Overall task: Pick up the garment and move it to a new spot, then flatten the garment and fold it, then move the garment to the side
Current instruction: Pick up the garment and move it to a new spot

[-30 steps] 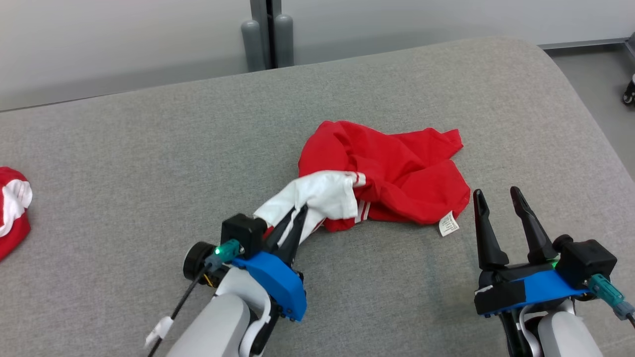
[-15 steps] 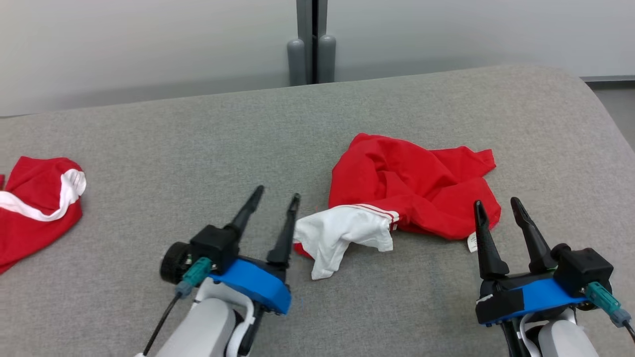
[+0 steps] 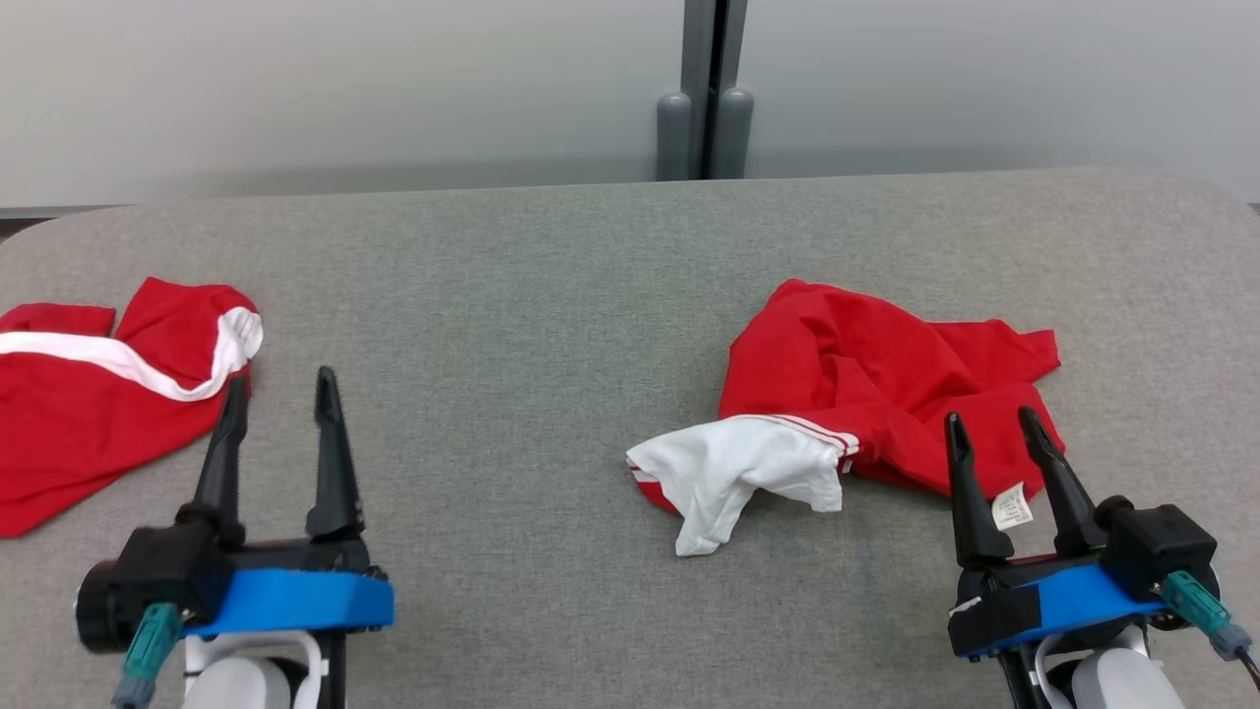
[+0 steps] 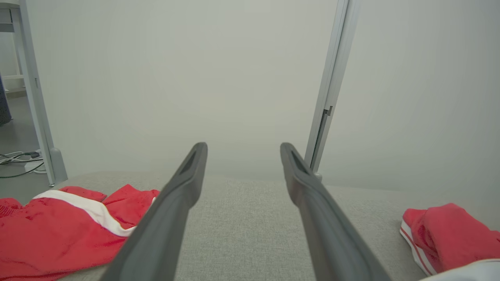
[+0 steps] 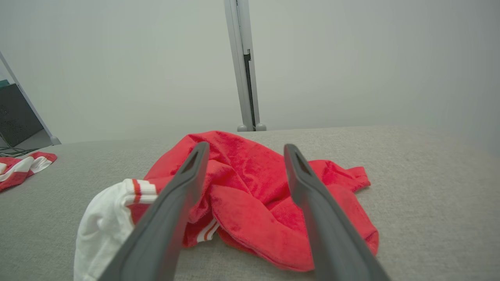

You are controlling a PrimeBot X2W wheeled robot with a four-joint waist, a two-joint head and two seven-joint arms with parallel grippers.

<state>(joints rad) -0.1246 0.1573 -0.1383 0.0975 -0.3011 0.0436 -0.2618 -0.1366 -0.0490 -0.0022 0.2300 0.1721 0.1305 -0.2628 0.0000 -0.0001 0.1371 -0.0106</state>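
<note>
Since 1 s ago the left gripper [image 3: 280, 376] has let go of the white sleeve [image 3: 733, 468] and drawn off to the left. The camera swung too, so the cloth's shift in frame is no move.

Head view now: left gripper sits at approx. 7 o'clock of frame, fingers spread wide, nothing btwn them. The garment [image 3: 886, 394], red and crumpled, lies on the grey table [image 3: 541, 295] at approx. 3 o'clock from it, well apart. The sleeve pokes out at the garment's 8 o'clock.

The right gripper [image 3: 989, 416] is at 5 o'clock of frame, also spread wide, gripping nothing. Its tips overlap the garment's near edge, w/ the bulk at 11–12 o'clock; contact can't be told. A white label [image 3: 1011, 507] shows btwn its fingers.

A 2nd red garment [image 3: 89, 414] w/ white stripe lies at 10 o'clock of the left gripper, just beside it.
</note>
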